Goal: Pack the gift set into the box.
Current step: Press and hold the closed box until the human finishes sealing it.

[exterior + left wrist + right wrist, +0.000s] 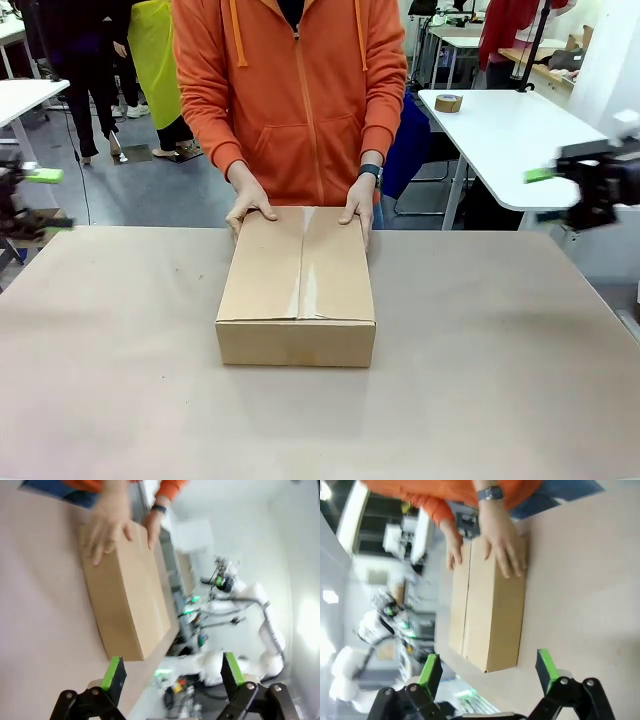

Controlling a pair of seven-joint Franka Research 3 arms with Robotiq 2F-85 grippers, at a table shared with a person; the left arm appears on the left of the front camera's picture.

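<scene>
Two grippers, both w/ green-padded fingers spread wide & holding nothing: left gripper (48, 200) hangs off the table's (500, 380) left side, right gripper (545, 195) off its right side, each well apart from the box (297, 290). Box sits mid-table, nearer the far edge, flaps shut flat, centre seam running front to back. Person in orange hoodie (290, 100) stands at the far side w/ hands (248, 207) pressed on the box's two far corners, watch (371, 172) on one wrist. Tape roll (449, 102) lies on a white table (510, 140) behind
</scene>
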